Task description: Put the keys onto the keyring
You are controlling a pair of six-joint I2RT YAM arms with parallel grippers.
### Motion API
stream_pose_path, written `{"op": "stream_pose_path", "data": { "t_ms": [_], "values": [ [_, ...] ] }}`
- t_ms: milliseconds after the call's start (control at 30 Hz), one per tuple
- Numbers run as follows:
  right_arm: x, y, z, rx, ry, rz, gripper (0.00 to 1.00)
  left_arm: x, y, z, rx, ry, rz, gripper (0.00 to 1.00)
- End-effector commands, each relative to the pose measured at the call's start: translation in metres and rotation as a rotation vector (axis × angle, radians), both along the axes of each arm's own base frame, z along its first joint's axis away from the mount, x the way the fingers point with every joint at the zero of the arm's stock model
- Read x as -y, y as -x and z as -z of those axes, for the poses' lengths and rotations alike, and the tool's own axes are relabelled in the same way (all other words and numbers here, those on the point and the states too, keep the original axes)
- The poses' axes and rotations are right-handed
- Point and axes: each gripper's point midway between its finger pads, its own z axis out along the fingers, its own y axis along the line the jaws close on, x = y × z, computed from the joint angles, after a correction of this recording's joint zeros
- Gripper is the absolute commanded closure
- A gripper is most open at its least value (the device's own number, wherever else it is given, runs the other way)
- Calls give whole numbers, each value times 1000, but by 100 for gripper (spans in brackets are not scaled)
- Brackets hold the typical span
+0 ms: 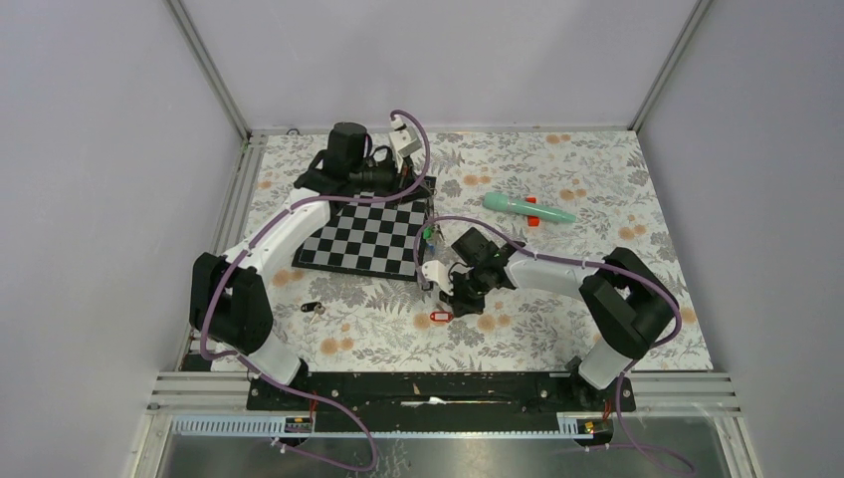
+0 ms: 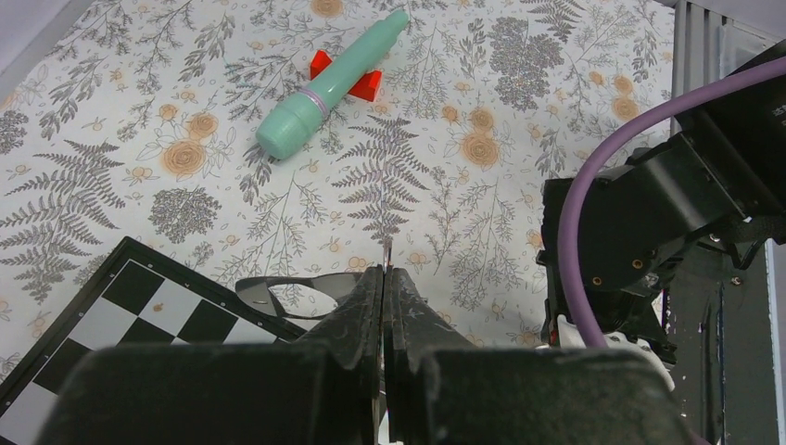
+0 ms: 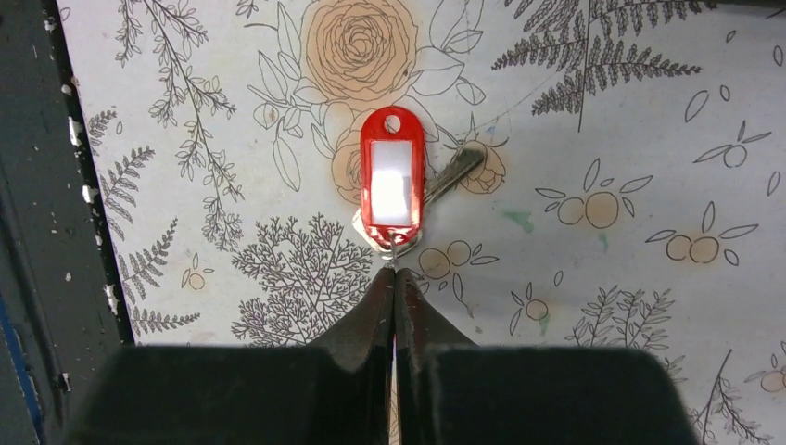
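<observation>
Far left on the floral table [image 1: 557, 329], a black-tagged key [image 1: 313, 308] lies loose, well apart from both arms and threaded on nothing. Beside the checkerboard [image 1: 363, 239], the left gripper [image 2: 385, 278] has its fingers pressed together. A thin grey line [image 2: 385, 213] stands up from the tips. It may be wire of the keyring, but the views do not settle that, and the ring is not clearly made out anywhere. A green tag [image 1: 426, 234] and a blue one sit at the board's right edge, and whether they hang on anything cannot be told. Nearer the bases, the red-tagged key [image 3: 393, 178] lies flat on the cloth, also loose. The right gripper [image 3: 394, 278] hangs over it with fingers together, tips just at the key's near end and nothing clamped between them. Further right, a teal tube [image 1: 527, 207] rests clear of the work. Assessment: two keys are plainly unthreaded, and whether the green-tagged and blue-tagged ones are on the ring is unclear. The task appears to be unfinished, with more picking up and threading outstanding.
</observation>
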Motion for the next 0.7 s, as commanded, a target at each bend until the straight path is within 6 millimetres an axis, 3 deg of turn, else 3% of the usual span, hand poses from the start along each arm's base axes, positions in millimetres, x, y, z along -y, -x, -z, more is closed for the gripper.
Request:
{"op": "stream_pose_path", "data": {
  "t_ms": [0, 433, 667],
  "values": [
    [12, -4, -3, 52, 28, -9, 97, 4, 8, -32, 106, 45, 37, 100],
    [9, -3, -5, 42, 12, -3, 82, 7, 13, -31, 109, 41, 40, 100],
    [3, -4, -8, 33, -8, -7, 80, 8, 14, -31, 111, 41, 41, 100]
  ]
}}
